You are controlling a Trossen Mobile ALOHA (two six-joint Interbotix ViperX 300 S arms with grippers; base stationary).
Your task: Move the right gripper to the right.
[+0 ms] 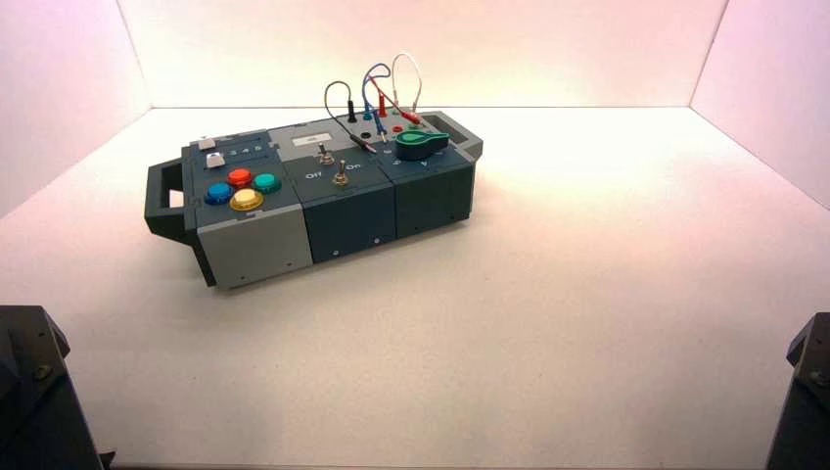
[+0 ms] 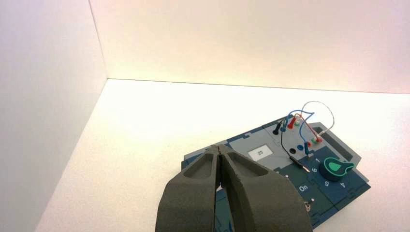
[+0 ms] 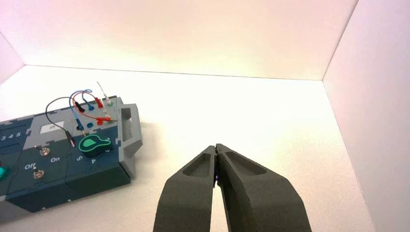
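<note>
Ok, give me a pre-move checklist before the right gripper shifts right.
1. Right gripper shut, holding nothing: ok.
2. Tabletop beside it toward the right wall bare: ok.
3. Gap left before that wall: cannot tell.
4. Box sits off to the gripper's left, away from the path: ok.
5. Left gripper shut, hanging over the box's near end, clear of the right side: ok.

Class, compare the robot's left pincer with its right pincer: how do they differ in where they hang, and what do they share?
The left pincer hangs over the box's button end, while the right pincer hangs over bare table beside the box's handle. From above, the left arm shows in the lower left corner, the right arm in the lower right. Both are shut and empty.
</note>
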